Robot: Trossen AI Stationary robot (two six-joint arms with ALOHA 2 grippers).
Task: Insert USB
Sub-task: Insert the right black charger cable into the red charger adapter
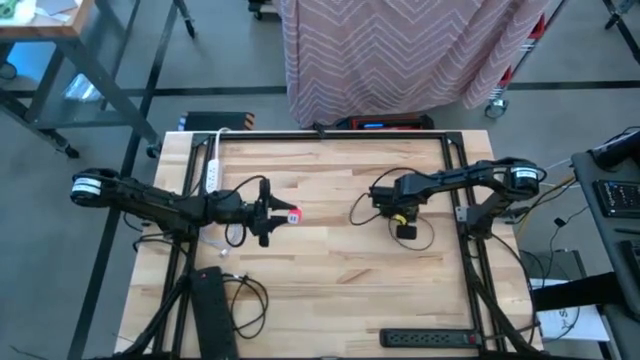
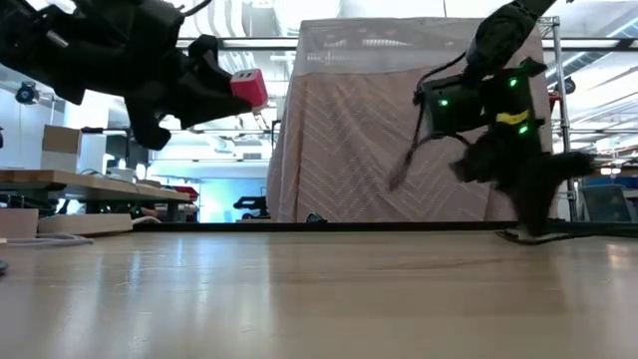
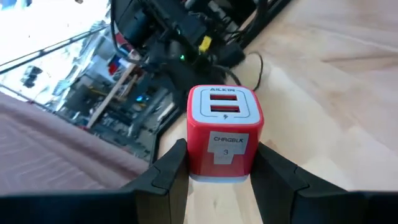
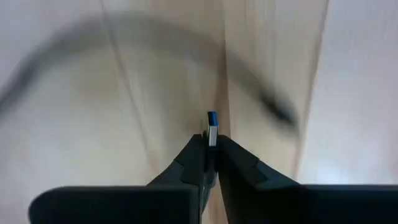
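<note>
The left claw (image 3: 217, 171) was clamped on the red charger block (image 3: 225, 130), held clear above the bench (image 1: 330, 270) with its two ports facing up. The right claw (image 4: 209, 155) was pinched on the USB plug (image 4: 212, 127), over the bench's right half, well apart from the charger

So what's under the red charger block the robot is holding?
Nothing touches it underneath. The left gripper holds the red charger block in the air, above bare wooden table. Its underside and prongs cannot be seen; the fingers cover its sides.
</note>
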